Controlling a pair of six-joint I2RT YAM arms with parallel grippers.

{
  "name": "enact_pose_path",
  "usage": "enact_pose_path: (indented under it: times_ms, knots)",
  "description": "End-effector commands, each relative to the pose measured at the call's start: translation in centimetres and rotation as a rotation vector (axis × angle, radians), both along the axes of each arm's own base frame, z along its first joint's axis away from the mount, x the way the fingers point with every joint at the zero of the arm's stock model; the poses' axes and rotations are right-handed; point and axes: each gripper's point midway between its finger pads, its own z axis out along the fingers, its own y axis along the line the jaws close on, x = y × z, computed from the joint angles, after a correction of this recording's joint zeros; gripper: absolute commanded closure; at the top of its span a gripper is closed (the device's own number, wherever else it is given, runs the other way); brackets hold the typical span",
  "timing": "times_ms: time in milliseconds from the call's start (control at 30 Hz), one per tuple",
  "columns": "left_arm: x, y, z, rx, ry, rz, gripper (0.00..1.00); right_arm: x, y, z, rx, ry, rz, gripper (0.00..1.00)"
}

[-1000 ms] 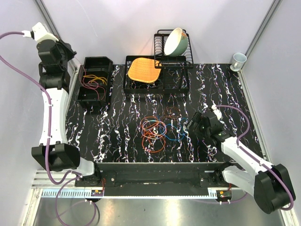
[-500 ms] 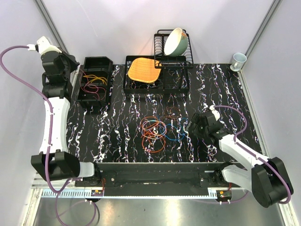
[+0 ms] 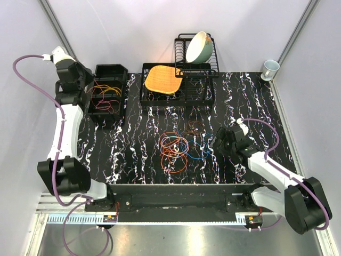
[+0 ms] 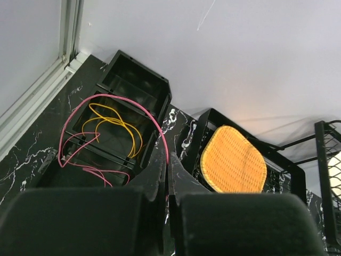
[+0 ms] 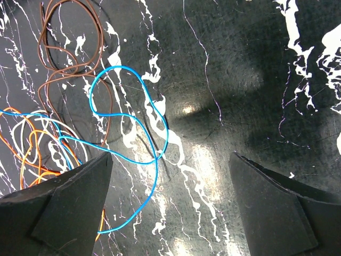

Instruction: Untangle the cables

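A tangle of cables (image 3: 178, 146) in orange, red, blue and brown lies on the black marbled table (image 3: 133, 144). My right gripper (image 3: 218, 140) hovers just right of it, open (image 5: 170, 157), with nothing between its fingers. A blue cable (image 5: 128, 114) loops under its left finger, beside a brown cable (image 5: 69, 48) and orange ones (image 5: 32, 154). My left gripper (image 3: 88, 85) is at the black bin (image 3: 109, 88), shut (image 4: 169, 154) on a pink cable (image 4: 114, 98) that arcs over the bin (image 4: 133, 90). A yellow cable (image 4: 114, 120) lies inside.
An orange woven mat (image 3: 162, 78) rests on a black tray at the back. Behind it a wire dish rack (image 3: 210, 66) holds a tilted bowl (image 3: 198, 47). A cup (image 3: 270, 68) stands in the back right corner. Walls close in on both sides.
My left arm has swung right, toward the black bin, carrying the pink cable. The right arm has barely shifted and stays open.
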Motion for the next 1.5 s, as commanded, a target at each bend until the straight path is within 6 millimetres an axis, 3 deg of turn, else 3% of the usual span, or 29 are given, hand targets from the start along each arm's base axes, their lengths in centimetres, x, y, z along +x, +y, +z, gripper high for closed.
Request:
enact_pose_path:
  times_ms: [0,100,367,600,733,767,933,1233,1333,1467]
  knots:
    - [1.6,0.5,1.2,-0.003,-0.053,0.013,1.00,1.4,0.5,1.7,0.012,-0.056,0.007,0.04]
    - [2.1,-0.4,-0.7,-0.043,-0.017,-0.019,1.00,1.4,0.5,1.8,0.015,-0.058,0.007,0.04]
    - [0.8,-2.9,-4.9,-0.104,0.054,-0.019,1.00,1.5,0.6,1.6,0.014,-0.051,0.010,0.04]
    - [1.3,-3.7,-8.4,-0.142,0.123,-0.036,1.00,1.5,0.6,1.6,0.013,-0.053,0.016,0.04]
    - [1.9,-2.7,-9.7,-0.102,0.173,-0.005,1.00,1.5,0.7,1.6,0.015,-0.052,0.018,0.04]
    - [2.2,-2.3,-9.3,-0.088,0.171,0.007,1.00,1.5,0.7,1.6,0.014,-0.053,0.019,0.04]
    - [3.0,-1.2,-11.9,-0.090,0.247,0.046,1.00,1.5,0.7,1.6,0.015,-0.052,0.018,0.04]
    - [3.9,2.6,-14.0,-0.108,0.288,0.110,1.00,1.6,0.8,1.5,0.013,-0.048,0.022,0.04]
    - [4.4,3.2,-14.9,-0.110,0.306,0.112,1.00,1.6,0.8,1.5,0.013,-0.046,0.024,0.05]
    - [5.5,2.1,-17.1,-0.161,0.344,0.048,1.00,1.6,0.9,1.4,0.012,-0.043,0.025,0.05]
